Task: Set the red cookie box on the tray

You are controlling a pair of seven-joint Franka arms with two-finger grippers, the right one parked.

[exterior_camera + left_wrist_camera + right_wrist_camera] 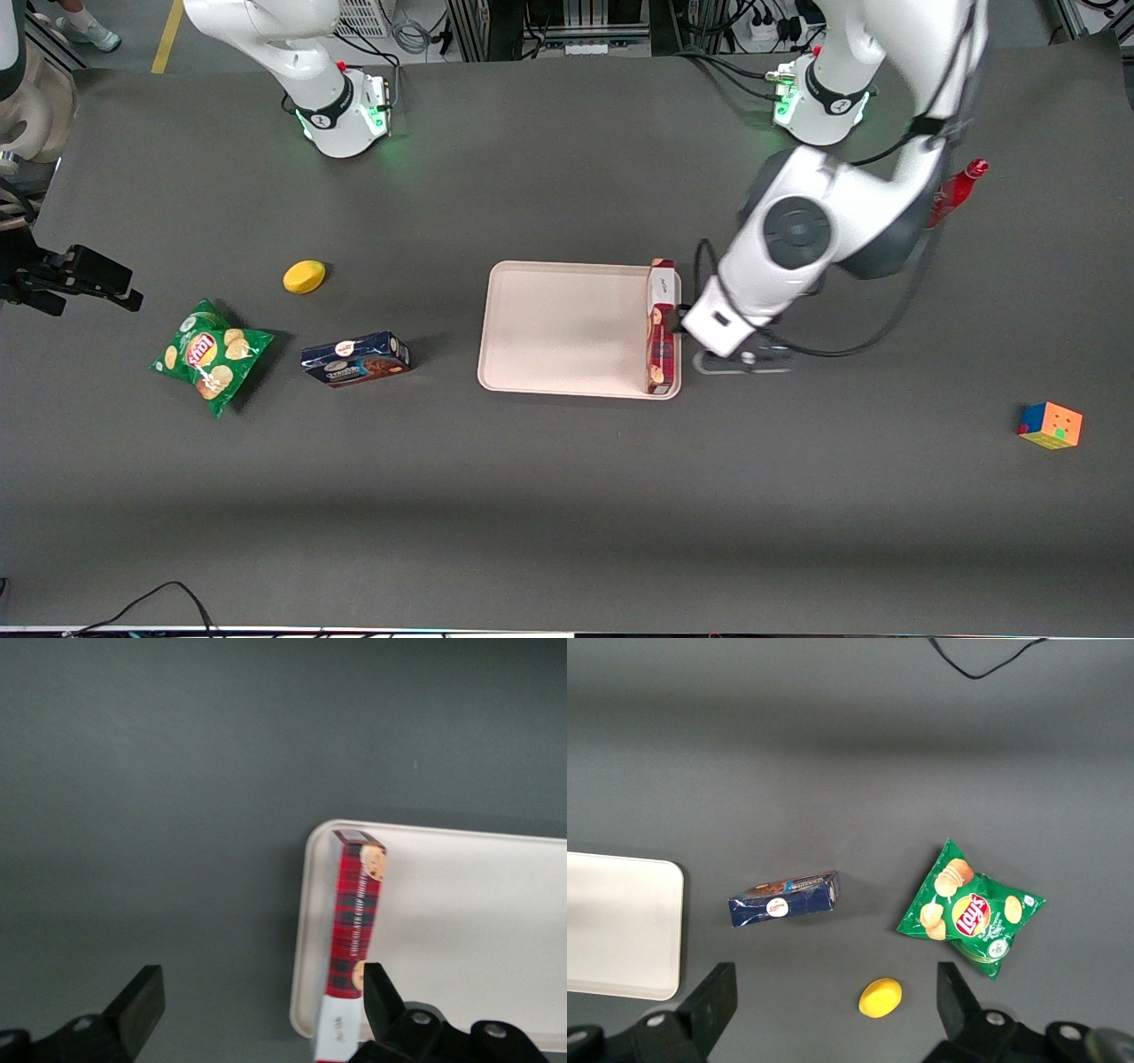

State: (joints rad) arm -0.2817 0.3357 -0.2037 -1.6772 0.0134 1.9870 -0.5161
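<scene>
The red cookie box point(660, 330) stands on its long narrow side on the tray point(567, 328), along the tray's rim toward the working arm's end. Its white label end points away from the front camera. The tray is pale cream with rounded corners. My left gripper point(687, 331) hangs high above the box, mostly covered by the arm's wrist. In the left wrist view the gripper point(261, 1005) is open wide. The box point(356, 921) appears beside one finger point(379, 997), while the other finger point(142, 1001) stands well apart over bare table. The tray point(469, 930) shows under the box.
Toward the parked arm's end lie a dark blue cookie box point(356, 359), a green chip bag point(210, 354) and a yellow object point(304, 276). A coloured cube point(1051, 425) and a red bottle point(957, 190) are toward the working arm's end.
</scene>
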